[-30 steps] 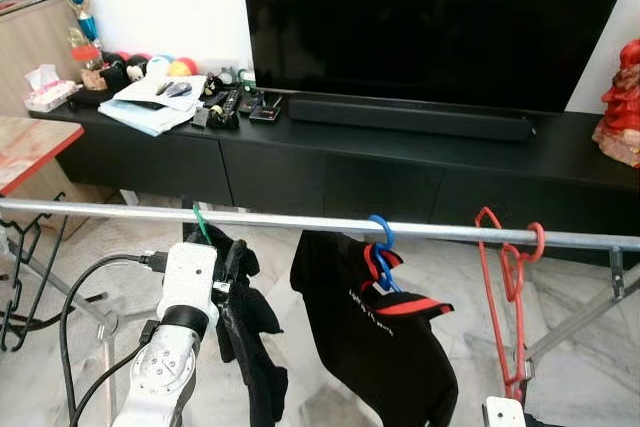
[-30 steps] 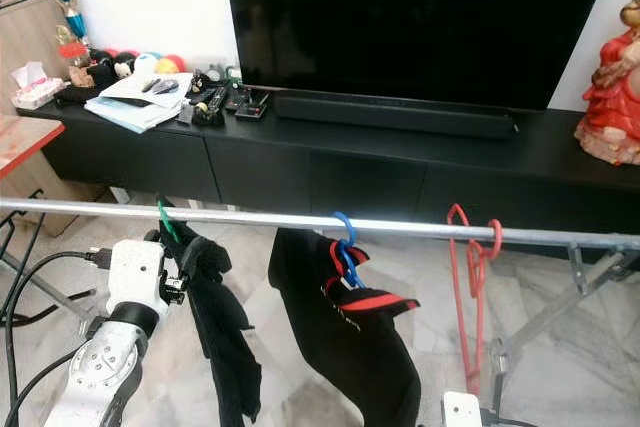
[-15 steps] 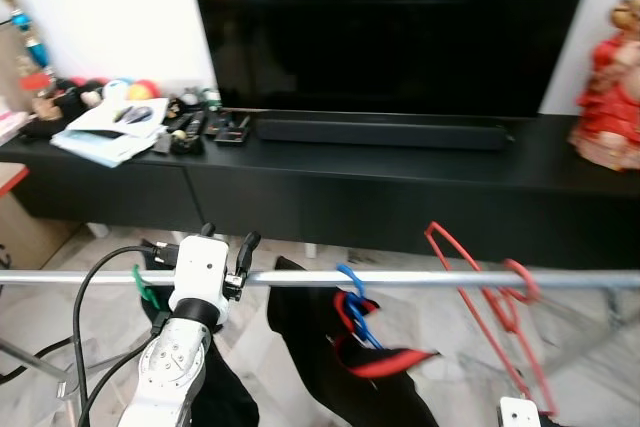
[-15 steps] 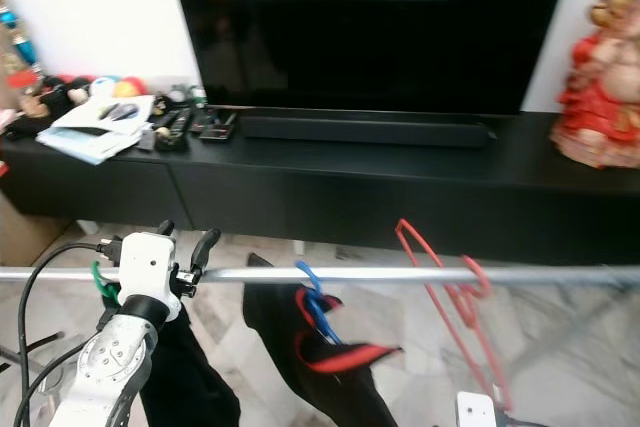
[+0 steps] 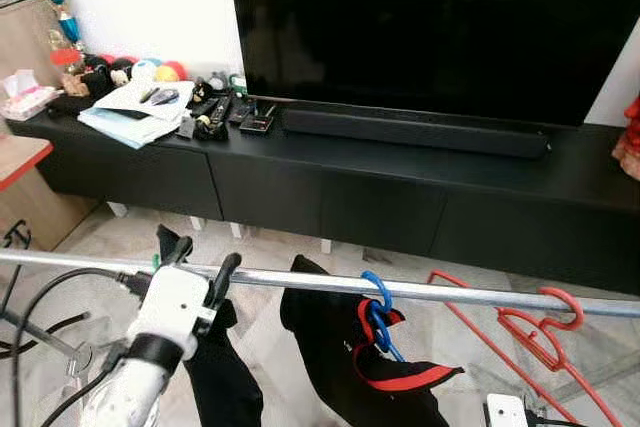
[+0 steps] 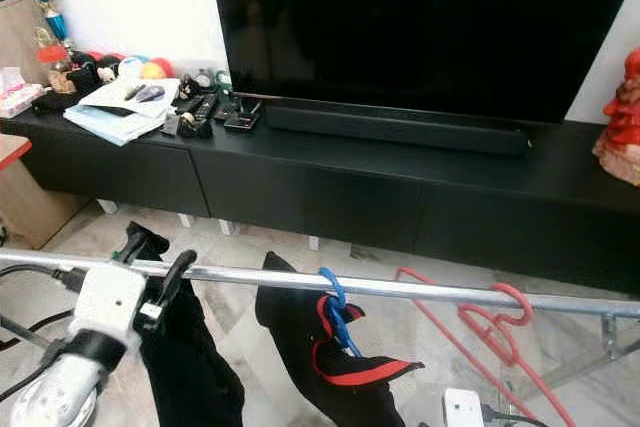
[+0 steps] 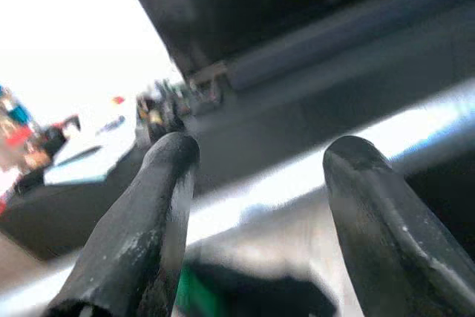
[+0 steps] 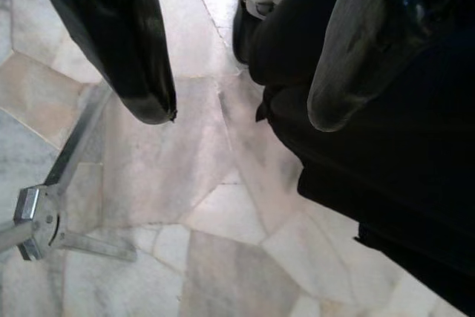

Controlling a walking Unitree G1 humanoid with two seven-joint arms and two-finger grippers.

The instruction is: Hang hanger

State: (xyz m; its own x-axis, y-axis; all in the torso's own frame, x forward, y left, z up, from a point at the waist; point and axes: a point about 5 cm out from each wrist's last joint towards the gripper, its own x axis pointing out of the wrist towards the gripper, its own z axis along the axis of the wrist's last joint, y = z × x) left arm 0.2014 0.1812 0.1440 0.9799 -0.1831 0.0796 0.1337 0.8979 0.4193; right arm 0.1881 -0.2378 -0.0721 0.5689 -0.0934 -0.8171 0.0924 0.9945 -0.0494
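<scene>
Left tool raised at the rail, three hangers strung along it.

A dark TV point(image 5: 440, 27) stands on a long black bench point(image 5: 400, 162) behind a steel rail point(image 5: 450, 293) that runs across the scene. A black garment point(image 5: 355, 367) hangs from the blue hanger point(image 5: 378, 309) mid-rail; the bare red hanger point(image 5: 540, 332) sits further right, its long axis tilted down to the right and cut off at the frame edge. The left tool point(image 5: 195, 259) is at the rail with fingers point(image 7: 156, 213) spread, released; the green hanger point(image 7: 194, 295) shows as a blurred patch below them in the wrist view, another dark garment point(image 6: 185, 372) beneath. The right tool point(image 8: 234, 109) hangs low over the marble floor point(image 8: 185, 206), fingers apart, empty.
</scene>
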